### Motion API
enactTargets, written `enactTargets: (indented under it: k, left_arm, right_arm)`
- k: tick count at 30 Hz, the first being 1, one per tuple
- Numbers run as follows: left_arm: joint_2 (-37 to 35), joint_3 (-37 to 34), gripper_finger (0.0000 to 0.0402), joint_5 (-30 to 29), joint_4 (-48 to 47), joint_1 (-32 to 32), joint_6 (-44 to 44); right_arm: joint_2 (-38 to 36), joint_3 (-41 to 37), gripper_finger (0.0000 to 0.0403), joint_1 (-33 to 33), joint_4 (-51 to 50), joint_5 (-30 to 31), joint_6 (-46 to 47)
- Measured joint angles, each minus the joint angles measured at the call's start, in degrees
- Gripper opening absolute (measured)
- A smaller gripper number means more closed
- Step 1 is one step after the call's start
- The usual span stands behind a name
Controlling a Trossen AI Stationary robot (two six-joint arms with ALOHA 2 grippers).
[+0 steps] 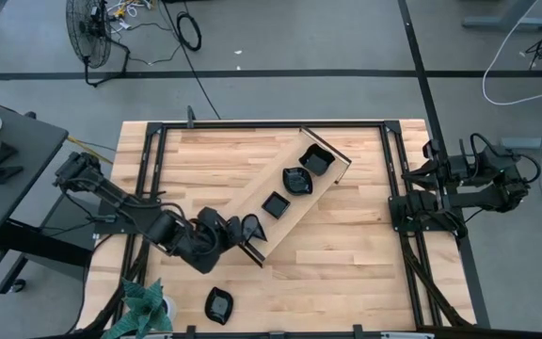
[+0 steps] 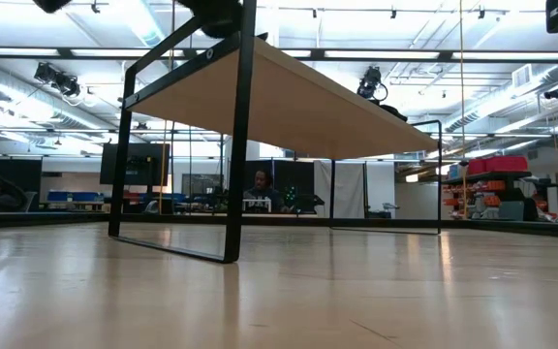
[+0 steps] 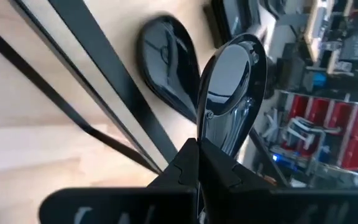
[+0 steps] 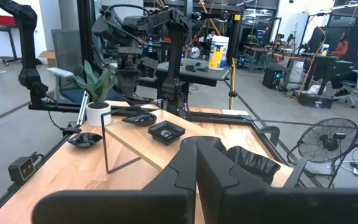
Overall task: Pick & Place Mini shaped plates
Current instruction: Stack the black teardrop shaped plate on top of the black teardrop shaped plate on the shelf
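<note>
While the overhead camera takes in the whole table, it shows the left gripper only as a dark mass at the near end of the long wooden tray, with a small black plate at its tip. The left wrist camera settles the grip: the fingers are pressed together on the rim of a glossy teardrop plate, which stands on edge, clear of the wood. Behind it in the same view a second teardrop plate lies flat on the tray; the overhead view does not separate this one clearly from the held one. From above, three more plates sit along the tray: a square plate, a wavy plate and another square plate at the far end. One loose plate rests on the table near the front edge, just beside a potted plant. The right gripper waits at the right edge of the table, well apart from the tray; its own camera shows the fingers closed against each other with nothing between them, and looks across at the tray, the plant and the left arm. The table-height camera shows only the tray's underside on its black frame, with no plates or grippers clearly in view.
</note>
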Motion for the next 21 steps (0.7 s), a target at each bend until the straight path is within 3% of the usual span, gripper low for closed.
enactTargets:
  k: [21]
  left_arm:
    - [-0.04, -0.02, 0.0014, 3.07, -2.51, 2.97, 0.86]
  right_arm:
    - [-0.01, 0.0, 0.001, -0.02, 0.0, 0.0, 0.0]
